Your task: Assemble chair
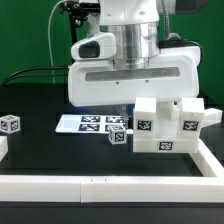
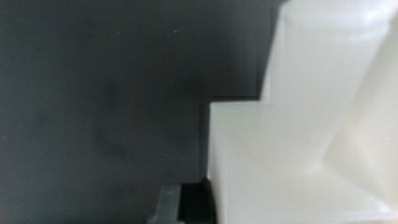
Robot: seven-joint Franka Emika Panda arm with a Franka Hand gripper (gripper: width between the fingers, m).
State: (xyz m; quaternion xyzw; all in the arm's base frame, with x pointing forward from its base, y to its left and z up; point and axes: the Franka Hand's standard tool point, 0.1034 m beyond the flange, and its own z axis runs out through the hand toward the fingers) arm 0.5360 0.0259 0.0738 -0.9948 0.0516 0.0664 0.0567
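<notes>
Exterior view is showing the chair [image 1: 168, 126] sitting on the counter [image 1: 40, 150] beside the marker board [image 1: 88, 122]; whether the hand [image 2: 192, 206] is opening or gripping anything, I cannot tell.

This is a robotics lab test bench. A matte black tabletop [image 1: 40, 150] is fenced by a low white rail frame [image 1: 100, 182]. A white industrial robot arm [image 1: 130, 30] comes down to a bulky white hand [image 1: 130, 80] before a green backdrop [image 1: 25, 30]. Square black-and-white tags mark the flat white marker board [image 1: 80, 123] and the chunky white plastic chair parts [image 1: 165, 125].

Chair [image 1: 165, 126] at the exterior view's right, nr marker board [image 1: 85, 122]; tagged block [image 1: 10, 123] opp. side.
</notes>
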